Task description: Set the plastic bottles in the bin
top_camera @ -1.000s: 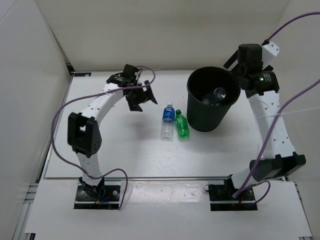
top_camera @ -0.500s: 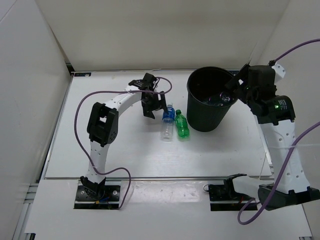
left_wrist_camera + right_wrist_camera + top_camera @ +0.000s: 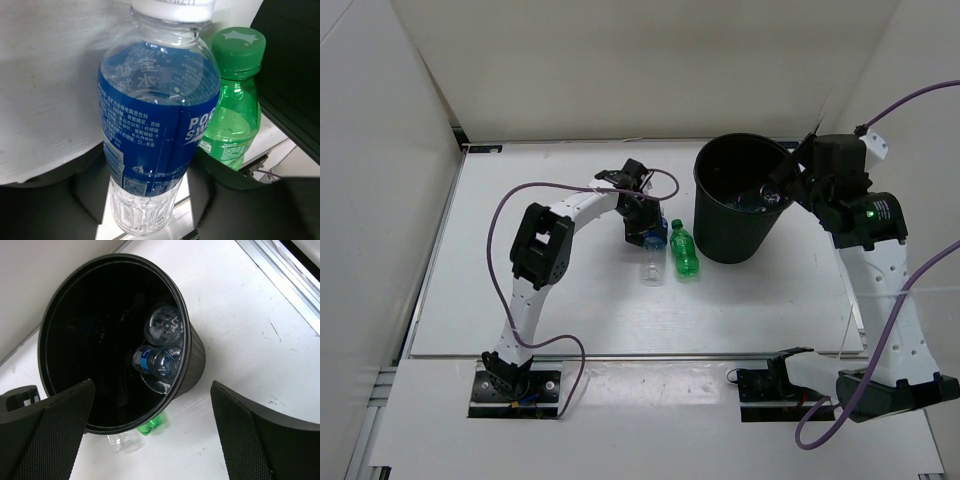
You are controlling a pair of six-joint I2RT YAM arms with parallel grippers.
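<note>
A clear bottle with a blue label [image 3: 652,258] lies on the table left of the bin [image 3: 732,240], cap pointing away. My left gripper [image 3: 644,226] is shut on the upper part of this bottle [image 3: 155,125], with a dark finger [image 3: 55,185] on either side of it. A green bottle [image 3: 684,252] lies right beside it, seen again in the left wrist view [image 3: 235,115]. My right gripper [image 3: 151,390] hangs open and empty above the bin's right rim [image 3: 186,335]. Inside the bin lie two clear bottles [image 3: 164,325], one with a blue label [image 3: 156,361].
The bin stands at the back right of the white table [image 3: 520,290]. White walls close in the back and both sides. A purple cable [image 3: 510,210] loops from the left arm.
My left gripper has swung right from the open table to the blue-labelled bottle and shut on it. The right gripper came down towards the bin's rim, then held still.
</note>
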